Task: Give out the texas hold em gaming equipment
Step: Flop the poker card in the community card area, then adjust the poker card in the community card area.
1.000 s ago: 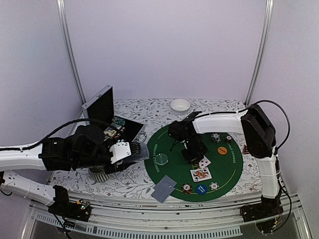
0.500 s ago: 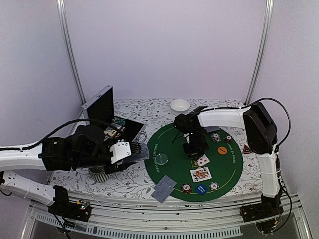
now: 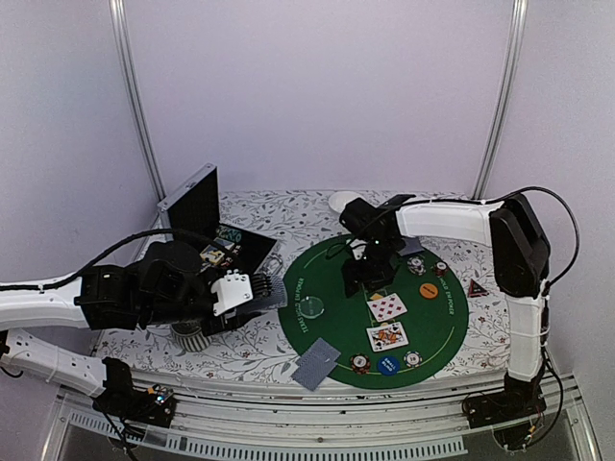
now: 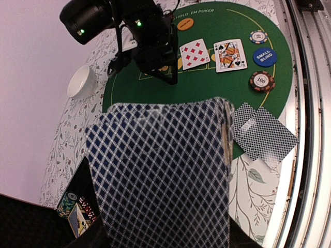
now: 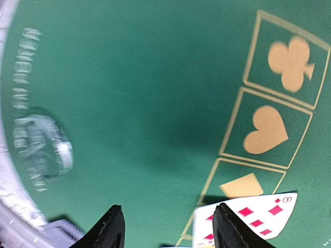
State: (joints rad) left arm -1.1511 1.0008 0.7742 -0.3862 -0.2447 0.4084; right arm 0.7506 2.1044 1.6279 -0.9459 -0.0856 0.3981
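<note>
Your right gripper [image 5: 168,219] hangs spread above the green mat [image 5: 129,93], eight of diamonds [image 5: 253,214] just below. Your left gripper [image 3: 258,291] pinches the deck [image 4: 160,175], which fills its camera. The black box [image 3: 240,252] holds small pieces [image 4: 77,209].

Between the black right gripper [image 5: 168,227]'s jaws the mat [image 5: 129,103] is green with gold suit outlines; beside them, a white card [image 5: 258,217] with red diamonds. The deck [image 4: 160,175] is navy-and-white lattice.

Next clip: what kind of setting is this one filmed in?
Likely a lab robot booth, not a card room: plain lilac walls with metal corner posts, and a floral tablecloth with a green poker mat laid on it.
</note>
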